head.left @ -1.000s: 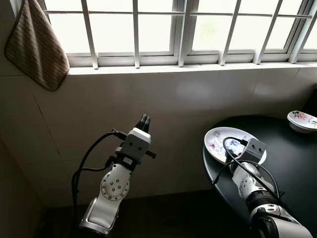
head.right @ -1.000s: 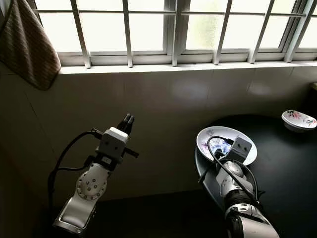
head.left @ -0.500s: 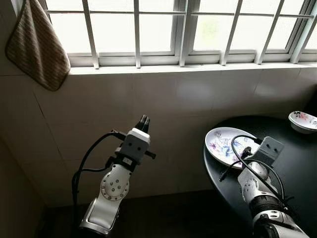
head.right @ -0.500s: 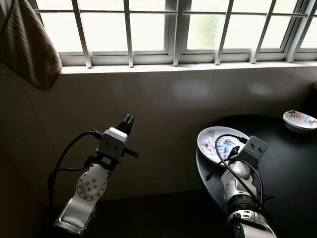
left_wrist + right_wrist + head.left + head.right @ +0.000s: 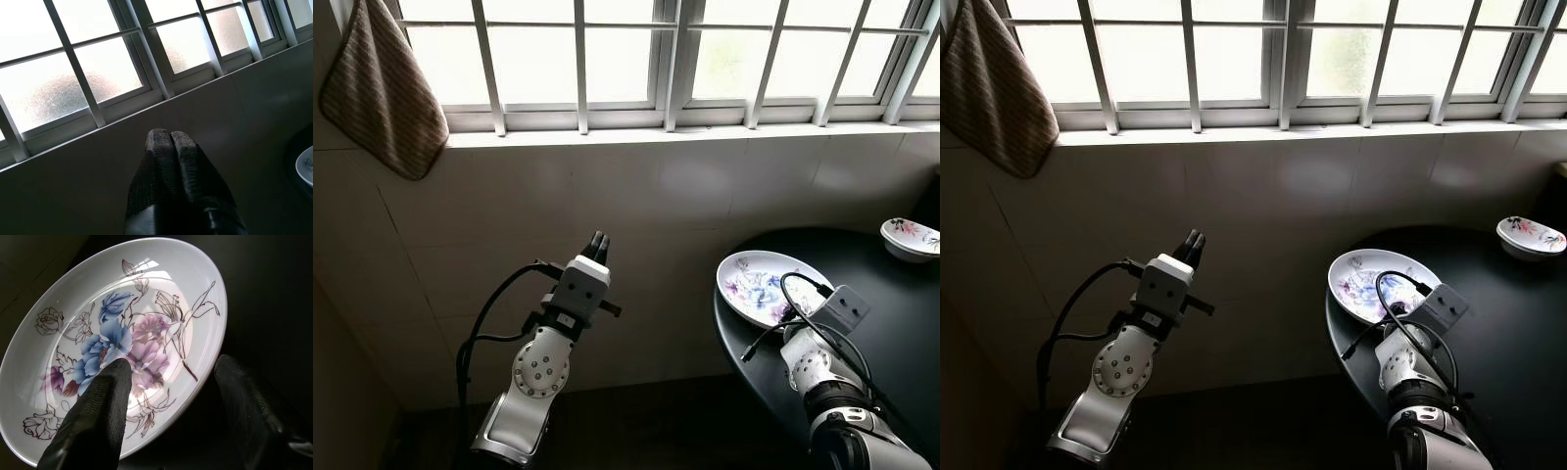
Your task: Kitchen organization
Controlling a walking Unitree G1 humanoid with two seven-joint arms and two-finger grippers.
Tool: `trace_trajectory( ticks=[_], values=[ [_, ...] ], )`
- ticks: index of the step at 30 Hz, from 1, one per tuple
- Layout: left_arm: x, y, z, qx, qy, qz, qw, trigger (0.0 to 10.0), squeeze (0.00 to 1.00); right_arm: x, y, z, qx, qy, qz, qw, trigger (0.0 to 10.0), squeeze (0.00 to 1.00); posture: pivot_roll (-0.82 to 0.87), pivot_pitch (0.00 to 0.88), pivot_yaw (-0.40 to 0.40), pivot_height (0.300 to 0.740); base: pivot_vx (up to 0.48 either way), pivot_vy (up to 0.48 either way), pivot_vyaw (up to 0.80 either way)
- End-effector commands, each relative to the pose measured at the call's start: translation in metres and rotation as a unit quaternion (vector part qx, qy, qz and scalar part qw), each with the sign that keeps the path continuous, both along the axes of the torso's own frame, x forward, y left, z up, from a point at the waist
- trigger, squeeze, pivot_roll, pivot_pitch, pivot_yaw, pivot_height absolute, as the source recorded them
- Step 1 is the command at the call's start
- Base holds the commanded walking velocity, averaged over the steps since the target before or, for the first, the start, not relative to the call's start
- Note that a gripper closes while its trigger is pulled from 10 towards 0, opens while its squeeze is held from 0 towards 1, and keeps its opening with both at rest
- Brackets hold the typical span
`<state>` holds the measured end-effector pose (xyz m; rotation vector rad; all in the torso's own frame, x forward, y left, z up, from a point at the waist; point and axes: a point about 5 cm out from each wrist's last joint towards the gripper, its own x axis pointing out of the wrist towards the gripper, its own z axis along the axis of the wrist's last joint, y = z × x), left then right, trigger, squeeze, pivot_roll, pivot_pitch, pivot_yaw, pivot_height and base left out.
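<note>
Dark round surface (image 5: pixel 891 323) sits at the robot's right, under a pale tiled wall (image 5: pixel 656 225) and a barred window (image 5: pixel 656 59). Nearest on that side, the right arm reaches forward over the surface's near-left edge, cable looped above the wrist. Right pincer (image 5: pixel 171 382) is released, fingers spread wide: one finger (image 5: pixel 98 406) lies over the inside of the flowered plate (image 5: pixel 769 287), the other sits outside the rim above the dark surface, so the plate's rim falls between them. Whether either finger actually touches the plate, cannot tell. Plate is white and shallow, painted with blue and purple flowers and thin brown stems; it rests near the left edge of the surface. Left arm is raised off to the left, away from the surface, with a black cable curving from its wrist. Left pincer (image 5: pixel 170 142) is clenched, fingertips pressed together with nothing between them, pointing up toward the wall and window sill. Farther back, at the far-right edge of the surface, a small flowered bowl (image 5: pixel 907 238) stands well apart from the plate. Brown striped cloth (image 5: pixel 382 93) hangs high on the wall beside the window's left end.
</note>
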<state>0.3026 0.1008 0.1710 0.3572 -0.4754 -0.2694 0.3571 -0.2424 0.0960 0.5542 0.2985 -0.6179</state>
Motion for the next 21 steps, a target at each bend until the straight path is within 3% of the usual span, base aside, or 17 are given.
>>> trace_trajectory(
  ticks=[1,5,21],
  values=[
    [0.001,0.001,-0.002,0.002,0.006,0.002,1.0,10.0,0.0,-0.001,-0.001,-0.004,0.039,0.01,-0.011,0.999,10.0,0.0,0.06,0.0,-0.056,0.74,0.0,0.0,0.0],
    [0.001,0.002,-0.003,0.005,0.007,0.002,1.0,10.0,0.0,-0.002,-0.001,-0.009,0.094,0.018,-0.026,0.995,10.0,0.0,0.06,0.0,-0.053,0.74,0.0,0.0,0.0],
    [0.002,0.002,-0.007,0.009,0.018,0.001,1.0,10.0,0.0,-0.004,0.0,-0.015,0.156,0.038,-0.031,0.987,10.0,0.0,0.06,0.0,-0.049,0.74,0.0,0.0,0.0]
  ],
)
